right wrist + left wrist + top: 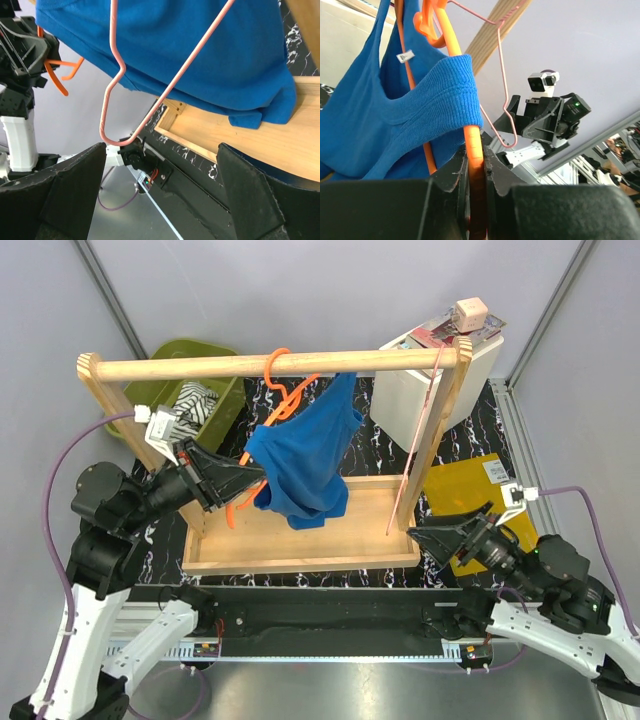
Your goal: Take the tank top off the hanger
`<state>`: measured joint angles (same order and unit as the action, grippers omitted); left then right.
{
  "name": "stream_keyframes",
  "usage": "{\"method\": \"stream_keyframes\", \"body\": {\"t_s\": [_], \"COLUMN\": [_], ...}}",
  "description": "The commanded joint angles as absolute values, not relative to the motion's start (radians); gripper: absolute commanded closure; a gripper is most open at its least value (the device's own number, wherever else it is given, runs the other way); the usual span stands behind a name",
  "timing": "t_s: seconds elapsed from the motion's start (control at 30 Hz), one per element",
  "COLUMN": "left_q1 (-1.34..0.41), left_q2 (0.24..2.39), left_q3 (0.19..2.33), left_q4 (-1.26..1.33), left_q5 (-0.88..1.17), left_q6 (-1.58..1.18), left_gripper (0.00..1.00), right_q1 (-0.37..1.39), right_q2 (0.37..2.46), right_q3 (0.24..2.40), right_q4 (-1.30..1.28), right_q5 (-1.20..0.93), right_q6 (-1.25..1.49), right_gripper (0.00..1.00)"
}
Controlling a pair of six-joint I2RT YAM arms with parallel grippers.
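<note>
Clamping one arm of the orange hanger [474, 142], the left hand [476, 172] sat just below the blue tank top [375, 120], whose strap had not yet slid off, while the right hand [161, 152] gaped empty.

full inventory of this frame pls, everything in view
tank top: 1, bright blue, draped on the orange hanger, hem sagging to the rack base
orange hanger: 1, orange, hooked on the rack rail
pink hanger: 1, pale pink, thin, right end of rail
wooden rack: 1, light wood, table centre
bin: 1, olive green, back left
striped garment: 1, black and white, in the bin
box: 1, white, back right
sheet: 1, yellow, right of rack
left gripper: 1, black, shut on the orange hanger's arm
right gripper: 1, black, open, empty
</note>
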<state>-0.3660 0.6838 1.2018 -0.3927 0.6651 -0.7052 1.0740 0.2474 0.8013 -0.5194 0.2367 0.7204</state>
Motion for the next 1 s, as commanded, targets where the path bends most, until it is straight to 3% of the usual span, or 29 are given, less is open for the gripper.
{"method": "stream_keyframes", "body": {"t_s": [0.0,0.53,0.77,0.97], "left_q1": [-0.431,-0.477,-0.477,-0.477], "left_q2": [0.704,0.663,0.571,0.451], "left_q3": [1.276,1.351,1.183,1.033], "left_q4": [-0.255,-0.179,-0.181,-0.198], "left_q5": [0.626,0.733,0.844,0.859], "left_q6": [-0.732,-0.735,-0.729,-0.71], "left_gripper": [1.0,1.0,1.0,1.0], "right_q1": [1.074,1.072,1.072,1.072], "right_q2": [0.184,0.051,0.017,0.04], "right_q3": [0.772,0.637,0.513,0.381], "right_q4": [-0.5,-0.569,-0.578,-0.467], "right_q5": [0.31,0.333,0.33,0.331], "right_q6": [0.733,0.859,0.925,0.92], "right_gripper": [0.0,0.0,0.01,0.15]}}
